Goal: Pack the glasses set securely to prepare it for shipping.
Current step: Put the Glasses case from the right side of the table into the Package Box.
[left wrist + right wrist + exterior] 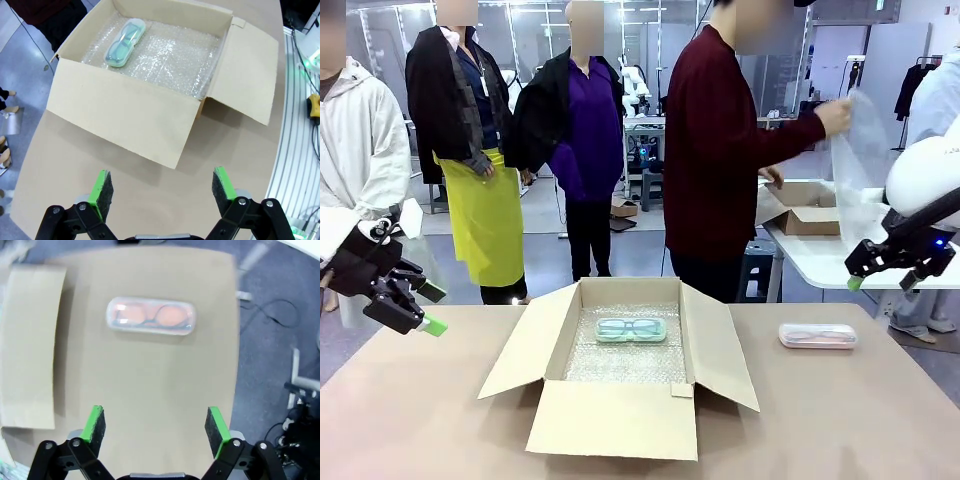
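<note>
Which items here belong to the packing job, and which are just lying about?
Job: mint-green case, in the cardboard box; bubble wrap lining it; pink case on the table.
Lying about: small open carton on the far white table.

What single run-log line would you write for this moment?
mint-green case: in box on bubble wrap | pink case: on table | left end effector: open | right end effector: open

Cases two: mint-green case (pixel 631 328), pink case (pixel 817 336); one cardboard box (pixel 615 420); seemingly one bubble-wrap sheet (pixel 620 365)
</note>
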